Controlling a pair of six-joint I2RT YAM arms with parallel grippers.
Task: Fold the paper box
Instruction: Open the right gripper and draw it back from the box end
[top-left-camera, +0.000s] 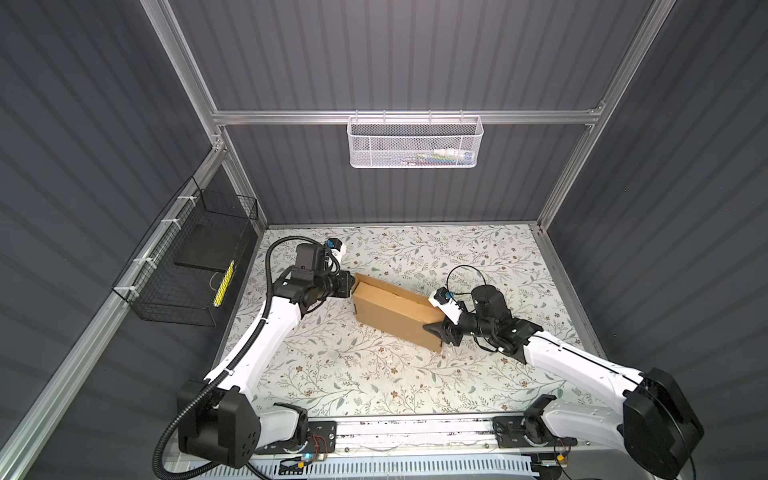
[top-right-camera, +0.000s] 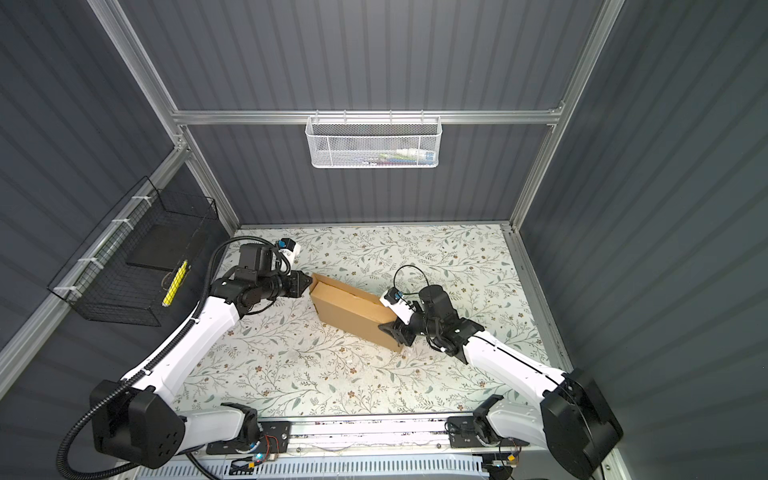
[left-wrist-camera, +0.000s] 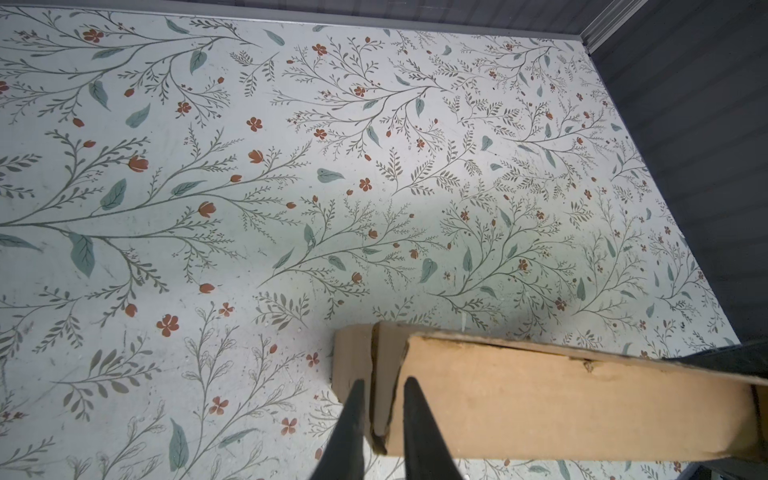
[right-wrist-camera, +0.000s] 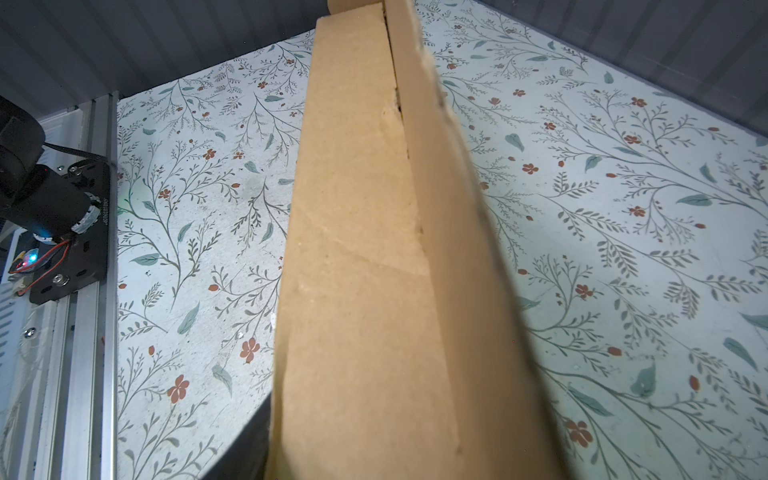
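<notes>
Near right, the right gripper (top-left-camera: 435, 328) clasps the near-right end of the paper box (top-left-camera: 392, 318). The box stands on one long edge at mid-table (top-left-camera: 353, 374) and runs diagonally toward the far left. There the left gripper (left-wrist-camera: 383, 380) closes at its end wall.

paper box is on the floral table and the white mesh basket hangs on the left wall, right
No: in both top views the white mesh basket hangs on the back rail, not the left wall. The paper box is on the floral table.
</notes>
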